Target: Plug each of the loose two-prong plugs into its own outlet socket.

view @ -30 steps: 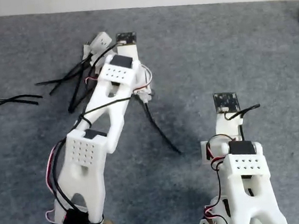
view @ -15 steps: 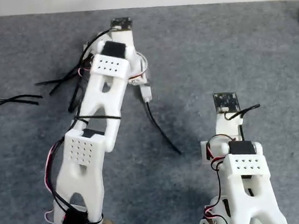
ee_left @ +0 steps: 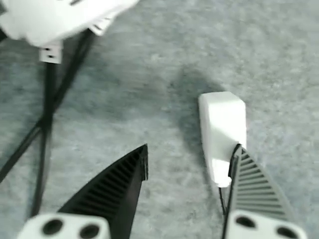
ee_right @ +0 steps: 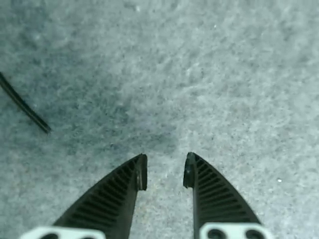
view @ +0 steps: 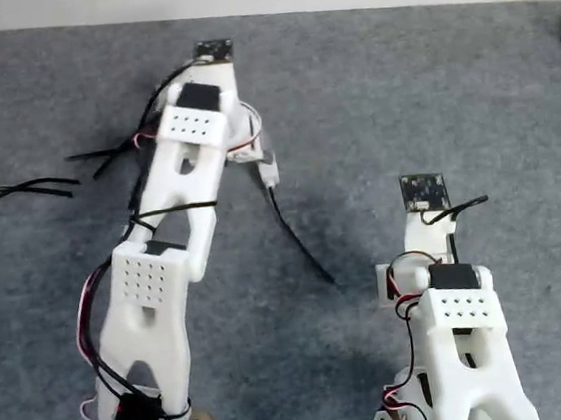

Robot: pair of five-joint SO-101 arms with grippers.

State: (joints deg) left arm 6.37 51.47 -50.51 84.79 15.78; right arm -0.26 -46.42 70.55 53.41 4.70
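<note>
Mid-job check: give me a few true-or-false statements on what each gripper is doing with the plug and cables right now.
1. The left gripper is shut on the white plug. False: it is open, and the plug lies on the grey carpet by one finger.
2. The right gripper is open and holds nothing. True.
3. A black cable runs from the white plug. True.
4. The right gripper hangs over a tangle of cables. False: bare carpet lies under it, with one cable end apart from it.
</note>
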